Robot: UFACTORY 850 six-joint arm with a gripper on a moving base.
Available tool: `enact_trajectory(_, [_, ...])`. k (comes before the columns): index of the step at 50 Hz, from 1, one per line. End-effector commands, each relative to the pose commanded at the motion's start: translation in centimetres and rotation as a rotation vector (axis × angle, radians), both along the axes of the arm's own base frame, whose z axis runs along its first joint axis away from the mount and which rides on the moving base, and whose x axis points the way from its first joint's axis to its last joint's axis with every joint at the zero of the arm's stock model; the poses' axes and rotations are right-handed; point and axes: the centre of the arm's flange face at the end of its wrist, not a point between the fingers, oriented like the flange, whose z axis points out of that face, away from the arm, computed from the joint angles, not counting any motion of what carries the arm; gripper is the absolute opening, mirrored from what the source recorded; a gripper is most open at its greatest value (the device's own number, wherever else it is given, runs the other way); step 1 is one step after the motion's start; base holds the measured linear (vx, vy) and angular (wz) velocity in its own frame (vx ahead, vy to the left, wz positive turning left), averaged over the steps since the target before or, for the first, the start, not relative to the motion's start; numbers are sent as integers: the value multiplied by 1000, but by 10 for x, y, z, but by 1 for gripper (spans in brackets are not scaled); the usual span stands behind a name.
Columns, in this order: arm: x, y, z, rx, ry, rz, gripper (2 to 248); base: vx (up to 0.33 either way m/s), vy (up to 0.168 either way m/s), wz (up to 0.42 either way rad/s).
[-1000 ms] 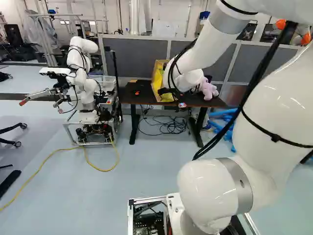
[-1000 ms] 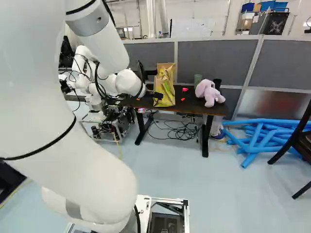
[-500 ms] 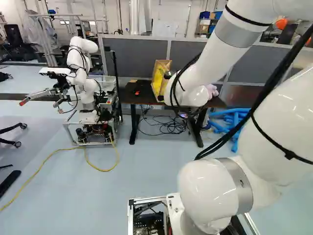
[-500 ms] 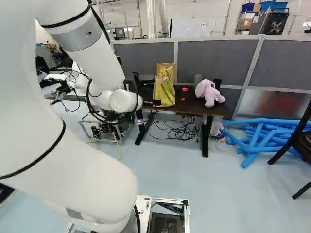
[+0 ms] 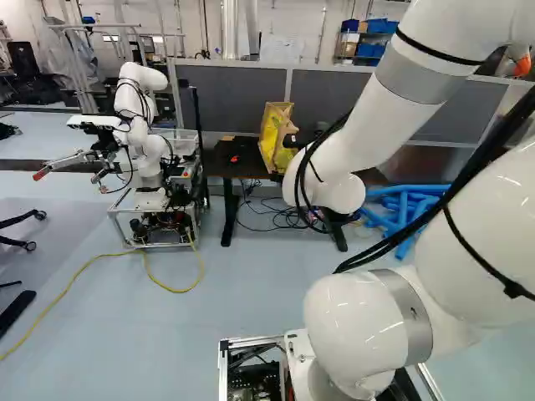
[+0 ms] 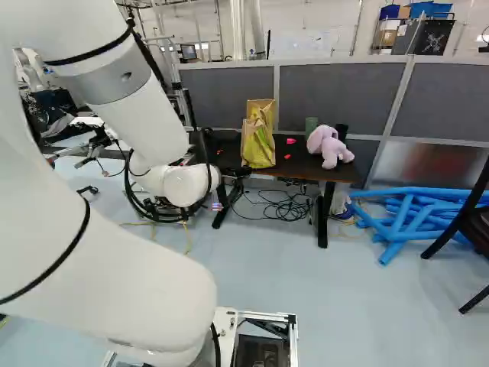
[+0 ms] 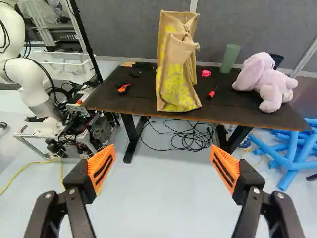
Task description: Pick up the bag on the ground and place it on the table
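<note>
A tan paper bag with yellow print (image 7: pixel 178 82) stands upright on the dark tabletop (image 7: pixel 121 101), near its front edge; the same bag (image 6: pixel 258 141) shows in the right base view. My gripper (image 7: pixel 162 166) is open, its orange-padded fingers wide apart with only floor seen between them. The bag is ahead of the gripper, beyond the fingertips and touching neither finger. In both base views my arm's wrist end hides most or all of the gripper.
A pink plush rabbit (image 7: pixel 265 82), a green cup (image 7: pixel 230 58) and small red items share the tabletop. Cables (image 7: pixel 185 139) lie beneath it. Another robot (image 5: pixel 144 125) stands left of the table. Blue tubes (image 6: pixel 416 214) and a dark chair (image 6: pixel 466 222) are to the right.
My arm's wrist end has drawn away from the bag; in the right base view it moved left and down. The bag stays put on the table. The base has not moved.
</note>
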Motion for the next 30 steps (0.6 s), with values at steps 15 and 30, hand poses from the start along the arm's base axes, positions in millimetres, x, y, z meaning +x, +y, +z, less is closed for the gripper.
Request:
enact_trajectory(15, [-20, 1, -9, 1, -39, 4, 247, 0, 0, 0])
enact_trajectory(30, [-32, 2, -15, 2, -64, 6, 247, 0, 0, 0])
